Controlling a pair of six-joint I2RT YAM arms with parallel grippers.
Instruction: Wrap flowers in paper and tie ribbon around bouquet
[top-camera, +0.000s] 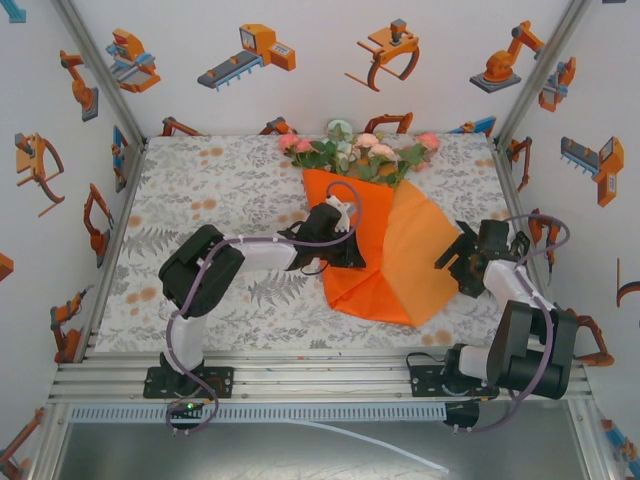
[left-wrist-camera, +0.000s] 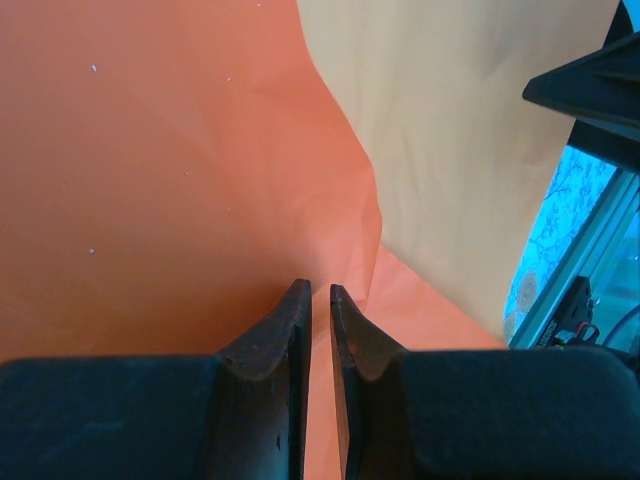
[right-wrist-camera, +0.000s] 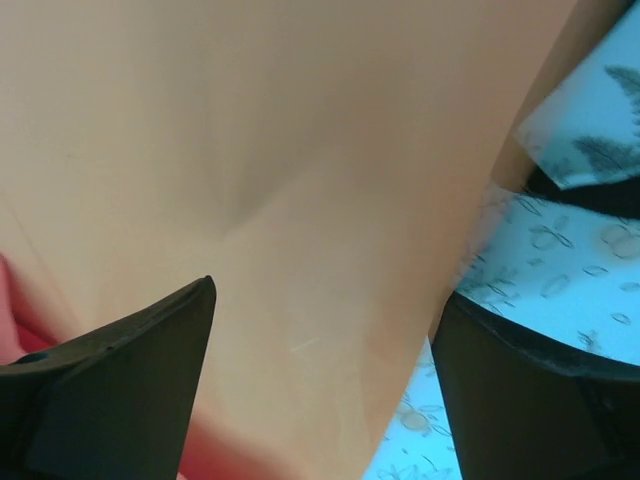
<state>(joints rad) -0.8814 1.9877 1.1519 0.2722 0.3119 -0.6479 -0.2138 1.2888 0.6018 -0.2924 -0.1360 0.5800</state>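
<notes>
Top view high behind, looking down, wrist views close over the paper (top-camera: 400, 260), common to all

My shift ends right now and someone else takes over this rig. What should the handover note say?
Left gripper: nearly shut, tips at a crease in the paper; I cannot confirm a pinch.
Right gripper: open, at the paper's pale right flap.
Flowers: at the table's far side, heads beyond the paper's wide end, stems hidden by it.
Done: the paper's left side appears folded over the stems.
Left: fold the right flap across, then tie the ribbon.
</notes>
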